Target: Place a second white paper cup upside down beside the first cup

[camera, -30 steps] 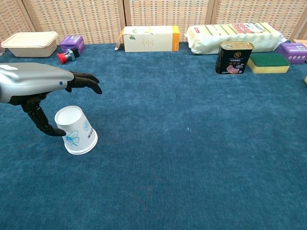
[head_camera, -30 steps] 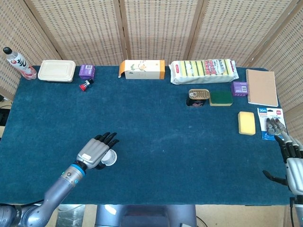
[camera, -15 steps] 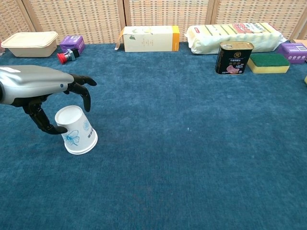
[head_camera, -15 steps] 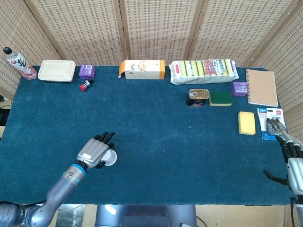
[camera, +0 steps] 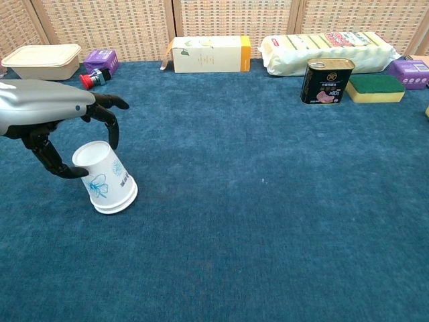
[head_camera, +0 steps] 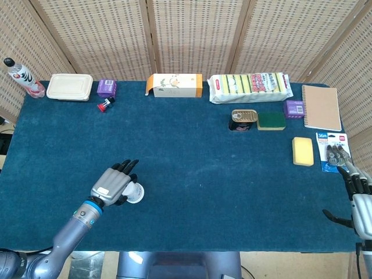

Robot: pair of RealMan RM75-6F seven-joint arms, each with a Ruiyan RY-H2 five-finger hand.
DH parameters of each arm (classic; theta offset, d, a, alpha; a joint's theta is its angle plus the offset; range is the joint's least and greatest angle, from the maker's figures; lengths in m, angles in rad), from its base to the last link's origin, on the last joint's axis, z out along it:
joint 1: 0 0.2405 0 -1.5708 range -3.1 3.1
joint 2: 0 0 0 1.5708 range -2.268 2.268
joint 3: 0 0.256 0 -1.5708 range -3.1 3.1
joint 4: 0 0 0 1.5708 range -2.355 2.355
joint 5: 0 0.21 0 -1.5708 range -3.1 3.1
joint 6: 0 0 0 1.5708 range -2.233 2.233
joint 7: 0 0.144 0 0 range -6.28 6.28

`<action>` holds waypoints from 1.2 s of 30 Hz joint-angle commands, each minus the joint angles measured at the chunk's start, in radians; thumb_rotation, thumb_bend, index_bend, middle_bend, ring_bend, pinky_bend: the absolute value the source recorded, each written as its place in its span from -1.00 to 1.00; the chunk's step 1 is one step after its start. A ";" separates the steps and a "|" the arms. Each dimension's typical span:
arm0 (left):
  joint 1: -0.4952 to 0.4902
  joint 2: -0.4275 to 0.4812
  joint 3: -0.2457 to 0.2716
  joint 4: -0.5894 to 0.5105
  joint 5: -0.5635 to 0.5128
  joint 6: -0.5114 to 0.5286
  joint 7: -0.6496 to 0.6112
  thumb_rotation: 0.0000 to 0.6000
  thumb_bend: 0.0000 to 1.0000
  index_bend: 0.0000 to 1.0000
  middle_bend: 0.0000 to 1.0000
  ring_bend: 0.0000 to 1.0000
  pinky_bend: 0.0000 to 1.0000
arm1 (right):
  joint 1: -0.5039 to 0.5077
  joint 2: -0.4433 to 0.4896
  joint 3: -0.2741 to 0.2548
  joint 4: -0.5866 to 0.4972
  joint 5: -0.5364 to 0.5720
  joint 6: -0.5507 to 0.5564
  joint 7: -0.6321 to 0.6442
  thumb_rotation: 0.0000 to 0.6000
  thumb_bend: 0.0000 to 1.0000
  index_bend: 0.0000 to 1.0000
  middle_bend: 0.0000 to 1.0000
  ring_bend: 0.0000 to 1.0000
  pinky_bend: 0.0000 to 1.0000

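Observation:
One white paper cup point(camera: 105, 178) with a blue print stands upside down over another on the blue cloth at the front left, tipped over toward the left. My left hand point(camera: 57, 117) arches over it, thumb against its left side and fingers curled down by its base, gripping it. From the head view the cup point(head_camera: 135, 194) shows just right of the left hand point(head_camera: 113, 185). My right hand point(head_camera: 359, 203) hovers at the table's front right corner with its fingers apart and nothing in it. Only the rim of the other paper cup shows.
Along the back edge stand a bottle point(head_camera: 21, 77), a lunch box point(head_camera: 70, 86), a purple box point(head_camera: 106, 88), a carton point(head_camera: 174, 85) and a sponge pack point(head_camera: 250, 87). A tin point(head_camera: 243, 120), sponges point(head_camera: 303, 151) and a notebook point(head_camera: 321, 107) lie at the right.
My left hand's fingers went from stretched out to curled down around the cup, and the cup has tipped toward the left. The right hand has hardly moved.

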 commanded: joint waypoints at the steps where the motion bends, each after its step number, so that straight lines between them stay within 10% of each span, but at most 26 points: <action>1: 0.000 0.019 0.000 -0.019 0.010 0.014 -0.003 1.00 -0.43 -0.25 -1.00 -1.00 -0.67 | 0.000 0.000 0.000 0.000 0.000 0.000 0.000 1.00 -1.00 -0.88 -1.00 -1.00 -1.00; 24: 0.069 0.401 -0.053 -0.242 0.170 0.080 -0.204 1.00 -0.42 -0.25 -1.00 -1.00 -0.67 | -0.001 -0.001 -0.003 -0.011 -0.001 -0.003 -0.015 1.00 -1.00 -0.88 -1.00 -1.00 -1.00; 36: 0.129 0.279 0.021 -0.018 0.199 -0.041 -0.336 1.00 -0.42 -0.25 -1.00 -1.00 -0.67 | 0.001 -0.003 -0.004 -0.012 0.005 -0.013 -0.025 1.00 -1.00 -0.88 -1.00 -1.00 -1.00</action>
